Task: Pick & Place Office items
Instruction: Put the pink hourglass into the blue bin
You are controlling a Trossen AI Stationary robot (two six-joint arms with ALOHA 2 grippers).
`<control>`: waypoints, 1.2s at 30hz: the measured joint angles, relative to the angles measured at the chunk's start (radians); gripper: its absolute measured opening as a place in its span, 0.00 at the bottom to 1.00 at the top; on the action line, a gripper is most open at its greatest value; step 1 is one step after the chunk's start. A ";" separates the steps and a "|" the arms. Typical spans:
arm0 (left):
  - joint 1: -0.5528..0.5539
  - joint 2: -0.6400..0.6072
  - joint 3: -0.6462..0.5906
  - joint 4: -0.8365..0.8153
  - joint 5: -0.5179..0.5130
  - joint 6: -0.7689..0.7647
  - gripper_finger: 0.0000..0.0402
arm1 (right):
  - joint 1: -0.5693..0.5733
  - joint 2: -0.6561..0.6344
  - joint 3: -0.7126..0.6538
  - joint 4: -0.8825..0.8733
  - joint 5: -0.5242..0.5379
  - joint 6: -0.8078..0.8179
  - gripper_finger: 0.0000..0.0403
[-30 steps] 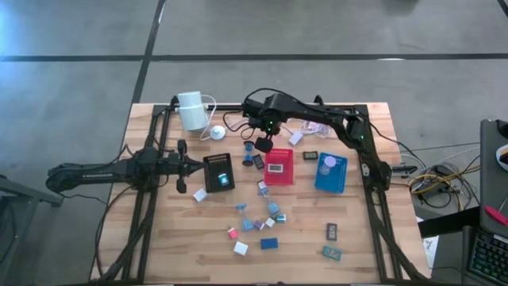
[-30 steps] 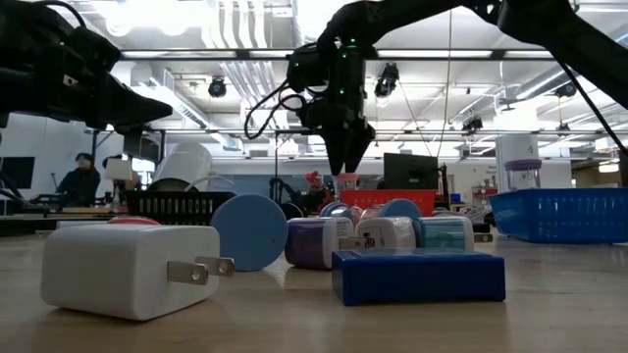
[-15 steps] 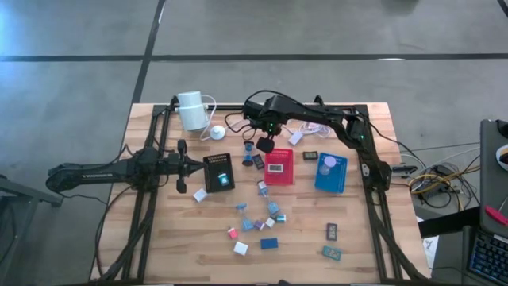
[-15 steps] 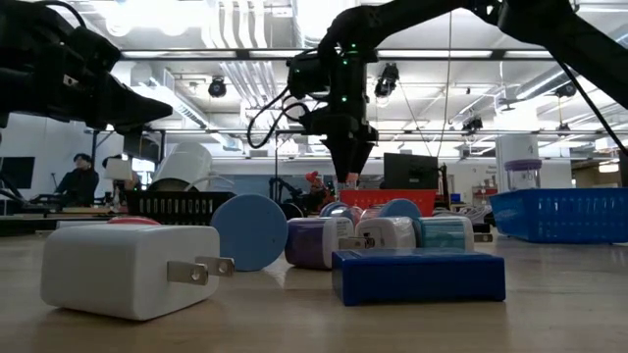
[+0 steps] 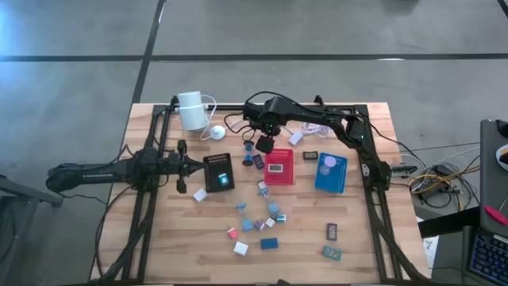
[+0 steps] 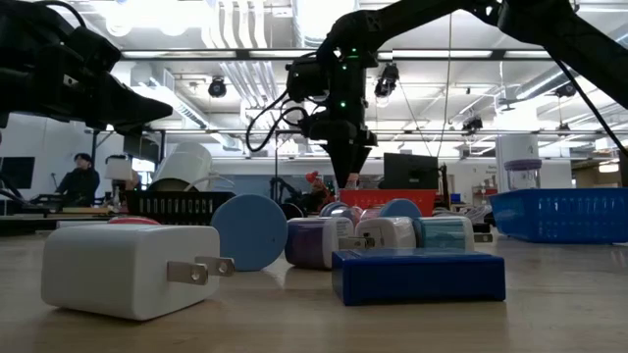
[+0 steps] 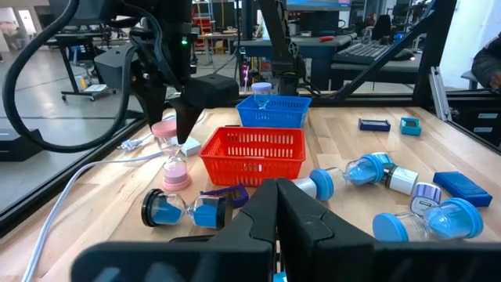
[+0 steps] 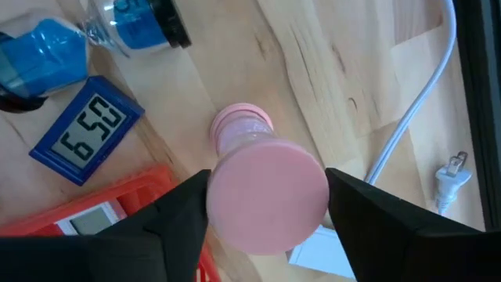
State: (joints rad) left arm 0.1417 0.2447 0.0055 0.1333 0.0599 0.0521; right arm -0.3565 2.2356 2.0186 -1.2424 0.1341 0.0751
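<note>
The pink hourglass (image 8: 264,192) stands upright on the wooden bench (image 5: 175,230), just beside the red basket (image 5: 279,167) on the side toward the white cylinder device (image 5: 190,110). In the left wrist view the same pink hourglass (image 7: 174,153) shows on its base near the basket's (image 7: 254,153) corner, with a blue hourglass (image 7: 184,211) lying on its side close by. The right gripper (image 8: 266,211) hangs directly over the pink hourglass, its 2 fingers (image 8: 176,219) spread to either side of the round top cap; whether they touch it cannot be told. A blue digital clock (image 8: 86,129) lies flat near the hourglass, and a white cable (image 8: 415,110) with a plug runs past on the far side.

In the overhead view the right gripper (image 5: 263,143) sits near the back middle of the bench. A blue basket (image 5: 331,173) stands to the right of the red one, and a black basket (image 5: 218,172) to the left. Small blocks and chargers (image 5: 258,222) are scattered over the front half, with 2 more small items (image 5: 332,242) nearer the right front.

The left gripper (image 5: 184,165) waits above the left side of the bench, just beside the black basket, its fingers (image 7: 301,223) pressed together and empty.

At bench level a white charger (image 6: 128,270) and a blue block (image 6: 417,277) lie nearest the camera.
</note>
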 joint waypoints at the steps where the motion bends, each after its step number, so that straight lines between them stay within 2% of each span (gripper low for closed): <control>1: 0.000 0.000 0.000 0.000 0.000 0.000 0.03 | 0.000 0.000 -0.003 0.002 0.000 0.000 0.58; 9: 0.000 0.000 0.000 0.000 0.000 0.000 0.03 | -0.002 -0.001 -0.016 0.007 -0.005 -0.025 0.48; 16: 0.000 0.000 0.000 0.000 -0.001 0.000 0.03 | -0.002 -0.011 -0.009 0.006 -0.054 -0.041 0.48; 20: 0.000 0.000 0.000 0.000 -0.001 0.000 0.03 | 0.006 -0.060 -0.007 -0.001 -0.065 -0.042 0.48; 29: 0.000 -0.001 0.000 -0.016 -0.001 0.000 0.03 | 0.052 -0.284 -0.060 -0.005 -0.109 -0.013 0.48; 36: 0.000 0.000 0.000 -0.016 -0.002 -0.005 0.03 | 0.107 -0.546 -0.226 -0.008 -0.100 0.082 0.48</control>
State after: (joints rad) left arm 0.1419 0.2443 0.0055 0.1177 0.0584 0.0475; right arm -0.2496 1.6898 1.7923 -1.2503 0.0343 0.1573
